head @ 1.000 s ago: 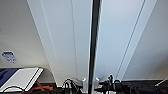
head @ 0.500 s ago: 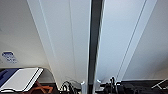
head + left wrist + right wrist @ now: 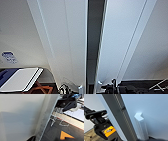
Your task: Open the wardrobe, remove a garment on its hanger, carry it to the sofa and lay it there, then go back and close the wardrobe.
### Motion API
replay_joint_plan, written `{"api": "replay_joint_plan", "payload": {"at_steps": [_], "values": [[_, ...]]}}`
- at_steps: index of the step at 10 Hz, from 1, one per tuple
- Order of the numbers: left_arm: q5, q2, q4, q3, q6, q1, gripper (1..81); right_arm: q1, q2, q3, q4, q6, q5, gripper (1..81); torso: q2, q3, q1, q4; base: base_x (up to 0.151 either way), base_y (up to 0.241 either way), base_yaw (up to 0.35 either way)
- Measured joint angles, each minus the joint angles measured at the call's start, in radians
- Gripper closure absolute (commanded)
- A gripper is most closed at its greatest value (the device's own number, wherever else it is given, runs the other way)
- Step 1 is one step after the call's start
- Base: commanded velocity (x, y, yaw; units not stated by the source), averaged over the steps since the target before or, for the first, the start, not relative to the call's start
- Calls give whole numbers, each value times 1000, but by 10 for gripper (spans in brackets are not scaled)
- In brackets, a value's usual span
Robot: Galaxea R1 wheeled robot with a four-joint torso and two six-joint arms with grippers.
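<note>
I stand close against the wardrobe [image 3: 72, 45], its two tall white doors filling what lies ahead of me, with a dark narrow gap [image 3: 92, 37] open between them.

My left end effector [image 3: 65, 89] sits low at the foot of the left door, just beside the small white handle [image 3: 80, 88] on that door's inner edge. From my left wrist, the door's flat white face [image 3: 18, 115] lies right next to me and its worn edge [image 3: 46, 117] runs past; beyond it I see dark floor, an orange patch [image 3: 65, 135] and a thin white wire frame [image 3: 55, 117]. I cannot tell whether this end effector is open or closed.

My right end effector [image 3: 113, 85] is low at the right door, just beside its handle [image 3: 99, 82]. From my right wrist, that blocky white handle [image 3: 140, 126] stands very near on the door face, next to the door's dark edge [image 3: 120, 116]. Here too I cannot tell if the fingers are apart or together.
</note>
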Motion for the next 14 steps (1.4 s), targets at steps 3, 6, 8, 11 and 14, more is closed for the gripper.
{"api": "replay_joint_plan", "payload": {"at_steps": [3, 6, 8, 11, 14], "values": [[1, -31, 6, 33, 0, 14, 10, -23, -33, 33, 0, -3, 18, 10, 0, 0, 0, 0, 0, 0, 0], [6, -64, 14, 66, -1, 26, 10, -34, -56, 56, 0, -5, 21, 10, 0, 0, 0, 0, 0, 0, 0], [-3, -77, 16, 76, 0, 35, 10, -44, -79, 77, 0, -5, 21, 10, 0, 0, 0, 0, 0, 0, 0], [-15, -83, 17, 81, 0, 40, 10, -70, -122, 112, 0, -6, 41, 10, 0, 0, 0, 0, 0, 0, 0], [-15, -83, 19, 81, -1, 40, 10, -81, -150, 135, 0, -5, 42, 10, 0, 0, 0, 0, 0, 0, 0]]}}
